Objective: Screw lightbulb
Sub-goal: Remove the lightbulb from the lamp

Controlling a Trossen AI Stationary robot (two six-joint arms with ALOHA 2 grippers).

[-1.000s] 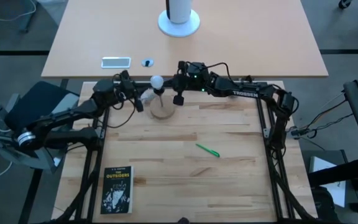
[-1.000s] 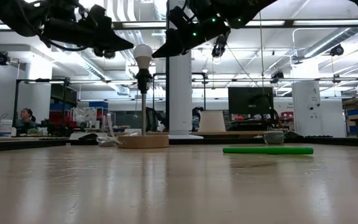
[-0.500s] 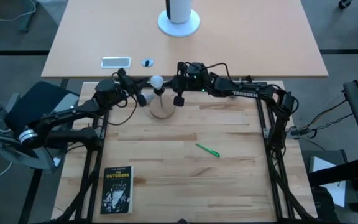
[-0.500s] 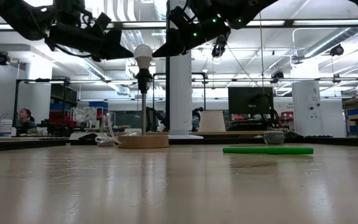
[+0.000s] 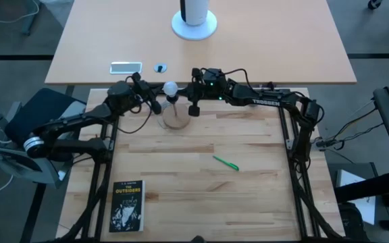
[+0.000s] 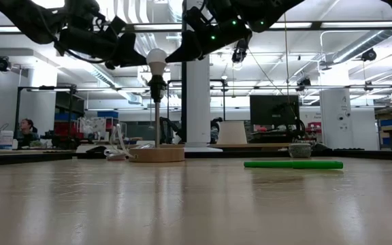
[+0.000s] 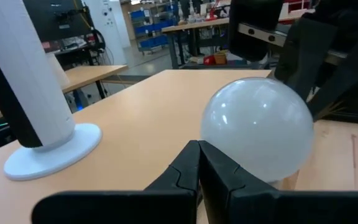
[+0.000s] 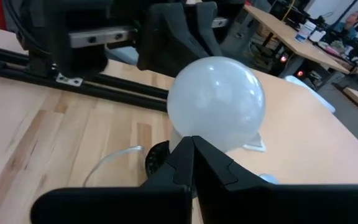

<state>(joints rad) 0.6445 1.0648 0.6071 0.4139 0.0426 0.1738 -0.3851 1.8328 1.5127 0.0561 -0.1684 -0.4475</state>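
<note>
The white frosted lightbulb [image 6: 156,60] stands upright in a black socket [image 6: 156,86] on a thin stem over a round wooden base [image 5: 176,121]. It also shows in the high view [image 5: 171,88]. My left gripper [image 7: 199,145] is shut, its tips right at the globe's left side [image 7: 258,127]. My right gripper [image 8: 191,140] is shut, its tips right at the globe's right side [image 8: 216,102]. In the low view the left tips [image 6: 140,62] and the right tips [image 6: 171,58] flank the globe at its own height. My left gripper's shut fingertips stand level against the globe's lower left side [image 7: 219,155], coming from the table's left; I cannot tell whether they touch it. My right gripper's shut fingertips stand against the globe's lower right side [image 8: 197,134], coming from the table's right; I cannot tell whether they touch it.
A green pen [image 5: 225,163] lies mid-table and a black book [image 5: 127,206] lies at the near left. A whitish cord [image 6: 116,151] lies beside the wooden base. The far table holds a white round stand [image 5: 194,23], a phone [image 5: 125,67] and a small object [image 5: 159,67].
My left gripper has swung toward the table's far edge and in toward the bulb, and has come down a little to the globe's height. The bulb and my right gripper have kept still.
</note>
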